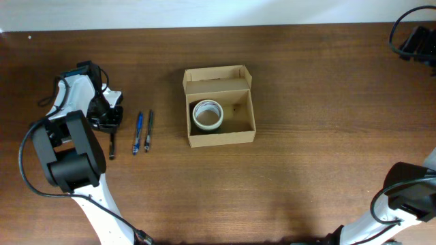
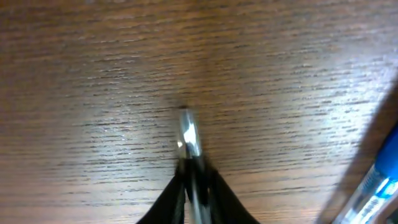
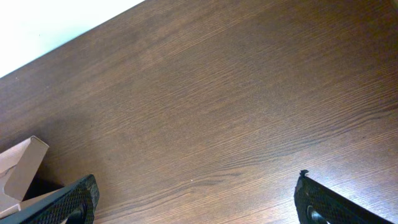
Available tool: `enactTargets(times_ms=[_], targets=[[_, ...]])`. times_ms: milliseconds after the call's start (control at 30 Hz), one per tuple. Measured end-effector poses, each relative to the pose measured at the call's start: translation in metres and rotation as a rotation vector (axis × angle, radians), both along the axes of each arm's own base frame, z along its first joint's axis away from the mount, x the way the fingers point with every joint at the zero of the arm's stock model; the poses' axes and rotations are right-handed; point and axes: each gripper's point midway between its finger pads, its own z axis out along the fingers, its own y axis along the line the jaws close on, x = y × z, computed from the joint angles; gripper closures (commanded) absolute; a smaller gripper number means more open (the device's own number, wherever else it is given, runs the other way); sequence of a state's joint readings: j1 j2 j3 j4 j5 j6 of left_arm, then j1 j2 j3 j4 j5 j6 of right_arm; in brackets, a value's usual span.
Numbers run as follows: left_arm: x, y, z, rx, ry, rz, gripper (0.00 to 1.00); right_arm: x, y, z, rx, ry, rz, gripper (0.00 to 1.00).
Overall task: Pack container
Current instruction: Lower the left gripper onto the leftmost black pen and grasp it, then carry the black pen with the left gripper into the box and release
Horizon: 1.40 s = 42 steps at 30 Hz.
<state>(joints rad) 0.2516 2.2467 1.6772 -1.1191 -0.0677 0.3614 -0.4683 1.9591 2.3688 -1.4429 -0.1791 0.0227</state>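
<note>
The container [image 1: 219, 107] is a tan cardboard box in the middle of the table, its flap lid open at the back. A whitish tape roll [image 1: 208, 115] lies inside it on the left. My left gripper [image 1: 107, 122] is low at the table's left, shut on a dark pen [image 1: 112, 145] with a silver tip [image 2: 188, 138]. A blue pen [image 1: 138, 132] and a second dark pen [image 1: 149, 130] lie side by side just right of it; the blue pen also shows in the left wrist view [image 2: 378, 182]. My right gripper [image 3: 196, 199] is open and empty over bare table, with a corner of the box [image 3: 18, 169] at its left.
The right arm [image 1: 417, 41] is at the far right back corner with a black cable. The brown wooden table [image 1: 320, 150] ends at a white edge along the back.
</note>
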Motion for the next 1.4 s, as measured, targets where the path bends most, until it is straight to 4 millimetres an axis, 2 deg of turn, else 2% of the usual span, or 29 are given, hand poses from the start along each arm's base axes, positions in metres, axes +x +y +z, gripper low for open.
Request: enactTargets(times_ms=[200,300,533,600,667,733,767,800,833,900,967,1033,1067,1100,1167,1233,1300,1400], targets=[[0.000,0.001,0.000,-0.004,0.004,-0.064,0.92,0.000,0.000,0.000,0.000,0.000,0.000,0.01],[0.000,0.001,0.000,-0.004,0.004,-0.066,0.98,0.000,0.000,0.000,0.000,0.000,0.001,0.01],[0.000,-0.002,0.006,-0.018,0.051,-0.054,0.98,0.000,0.000,0.000,0.000,0.000,0.001,0.01],[0.007,-0.003,0.009,-0.026,0.058,-0.054,0.98,0.000,0.000,0.000,0.000,0.000,0.000,0.01],[0.017,-0.006,0.022,-0.029,0.054,-0.058,0.98,0.000,0.000,0.000,0.000,0.001,0.000,0.01],[0.042,-0.006,0.048,-0.012,-0.022,-0.070,0.98,0.000,0.000,0.000,0.000,0.000,0.000,0.01],[0.055,-0.007,0.067,0.000,-0.071,-0.078,0.98,0.000,0.000,0.000,0.000,0.000,0.001,0.01],[0.076,-0.009,0.099,0.023,-0.164,-0.093,0.98,0.000,0.000,0.000,0.000,0.000,0.001,0.01],[0.082,-0.011,0.110,0.029,-0.195,-0.099,0.98,0.000,0.000,0.000,0.000,0.000,0.000,0.01],[0.092,-0.021,0.145,0.025,-0.263,-0.130,0.98,0.000,0.000,0.000,-0.001,0.000,0.001,0.01],[0.102,-0.041,0.185,0.007,-0.362,-0.198,0.98,0.000,0.000,0.000,0.000,0.000,0.000,0.01],[0.105,-0.064,0.215,-0.020,-0.433,-0.283,0.98,0.000,0.000,0.000,-0.001,0.000,0.001,0.01],[0.105,-0.084,0.231,-0.041,-0.472,-0.351,0.98,0.000,0.000,0.000,0.000,0.000,0.000,0.01],[0.103,-0.098,0.241,-0.054,-0.492,-0.399,0.98,0.000,0.000,0.000,0.000,0.000,0.000,0.01],[0.100,-0.142,0.260,-0.091,-0.542,-0.539,0.98,0.000,0.000,0.000,0.000,0.000,0.000,0.01],[0.093,-0.190,0.268,-0.133,-0.565,-0.679,0.98,0.000,0.000,0.000,0.000,0.000,0.001,0.01],[0.084,-0.233,0.267,-0.170,-0.561,-0.796,0.98,0.000,0.000,0.000,0.000,0.000,0.000,0.01],[0.065,-0.285,0.261,-0.212,-0.536,-0.944,0.98,0.000,0.000,0.000,0.000,0.000,0.001,0.01]])
